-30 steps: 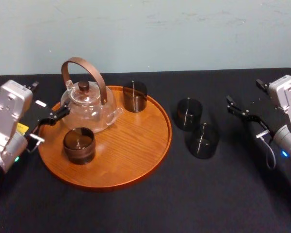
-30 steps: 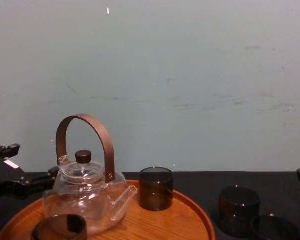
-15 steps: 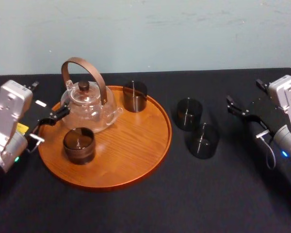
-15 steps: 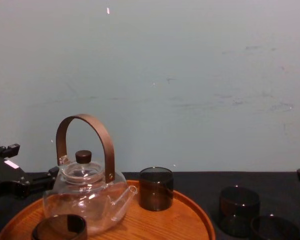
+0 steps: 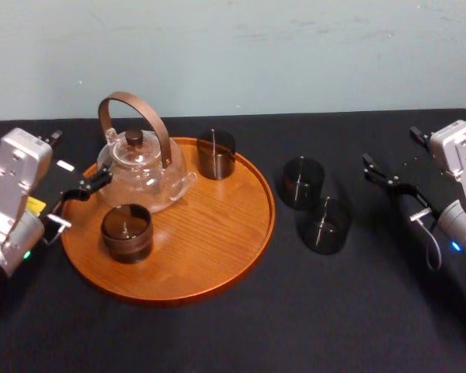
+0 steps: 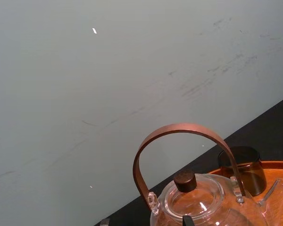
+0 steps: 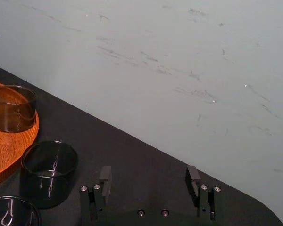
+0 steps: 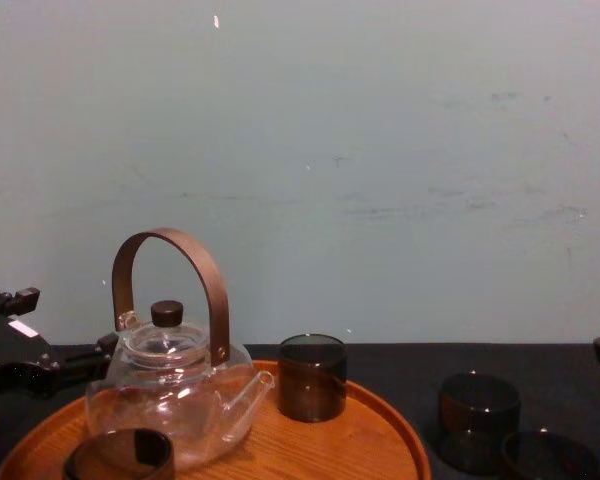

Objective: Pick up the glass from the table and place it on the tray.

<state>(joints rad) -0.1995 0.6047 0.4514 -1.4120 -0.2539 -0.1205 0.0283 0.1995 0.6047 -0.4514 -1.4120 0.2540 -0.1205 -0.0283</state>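
Observation:
Two dark smoked glasses stand on the black table (image 5: 295, 311) to the right of the tray: one glass (image 5: 303, 182) farther back, the other glass (image 5: 327, 225) nearer the front. In the right wrist view the farther glass (image 7: 49, 172) sits to the left of my open right gripper (image 7: 149, 178). My right gripper (image 5: 394, 155) hovers to the right of both, touching neither. The round wooden tray (image 5: 210, 233) carries two more dark glasses (image 5: 216, 154) (image 5: 126, 231). My left gripper (image 5: 74, 203) is open at the tray's left edge and holds nothing.
A clear glass teapot (image 5: 140, 163) with a brown arched handle stands on the back left of the tray, close to my left gripper. The tray's front and right part is bare wood. Black cloth stretches in front of the tray and the glasses.

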